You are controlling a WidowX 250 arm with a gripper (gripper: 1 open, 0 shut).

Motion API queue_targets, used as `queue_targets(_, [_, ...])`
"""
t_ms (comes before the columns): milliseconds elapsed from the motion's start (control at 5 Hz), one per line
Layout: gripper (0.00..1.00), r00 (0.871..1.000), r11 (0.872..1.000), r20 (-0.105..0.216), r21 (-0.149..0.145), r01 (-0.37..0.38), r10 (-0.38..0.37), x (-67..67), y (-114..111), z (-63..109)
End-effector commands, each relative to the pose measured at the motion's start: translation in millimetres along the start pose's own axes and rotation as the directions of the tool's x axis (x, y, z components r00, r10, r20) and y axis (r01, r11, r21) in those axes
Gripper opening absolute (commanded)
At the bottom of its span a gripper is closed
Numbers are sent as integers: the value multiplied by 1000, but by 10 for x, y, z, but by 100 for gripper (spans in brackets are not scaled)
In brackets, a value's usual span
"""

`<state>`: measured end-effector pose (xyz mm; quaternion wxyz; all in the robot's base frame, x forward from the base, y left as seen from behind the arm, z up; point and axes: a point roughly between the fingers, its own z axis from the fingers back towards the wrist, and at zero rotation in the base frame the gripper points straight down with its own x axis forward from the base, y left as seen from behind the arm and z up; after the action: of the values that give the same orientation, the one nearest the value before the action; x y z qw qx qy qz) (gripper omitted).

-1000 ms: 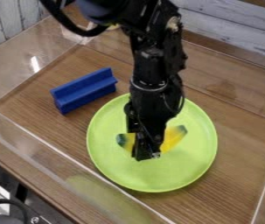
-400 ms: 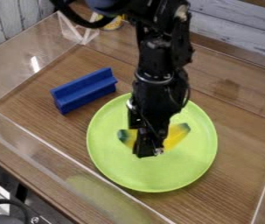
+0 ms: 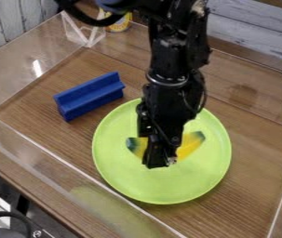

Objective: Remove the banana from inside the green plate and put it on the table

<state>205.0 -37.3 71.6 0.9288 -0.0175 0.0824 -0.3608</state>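
At the left, well apart from the green plate [image 3: 118, 153], a blue block [image 3: 88, 96] lay on the brown worktop [image 3: 248, 98], in the same place as a second before. Over the middle of the plate the arm hung with its fingers [image 3: 158, 153] pointing straight down, part-way open and closed around the banana [image 3: 185, 146]; the yellow fruit showed between them and stuck out toward the plate's right side. Compared with a second earlier the fingers and the banana sat slightly higher in the picture, and the fruit seemed to have cleared the plate's floor, though the fingers hid the contact. I judged that the grip had taken and the lift had begun; the banana was above the plate, so carrying it past the rim to bare worktop was what remained.
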Motion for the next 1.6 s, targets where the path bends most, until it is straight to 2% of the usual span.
queue_targets(0, [0, 999, 1000, 44, 27, 8, -10, 48, -11, 176])
queue_targets(1000, [0, 997, 999, 70, 27, 35, -37, -2, -106, 347])
queue_targets(1400, [0, 996, 998, 81, 42, 41, -44, 67, 3, 371])
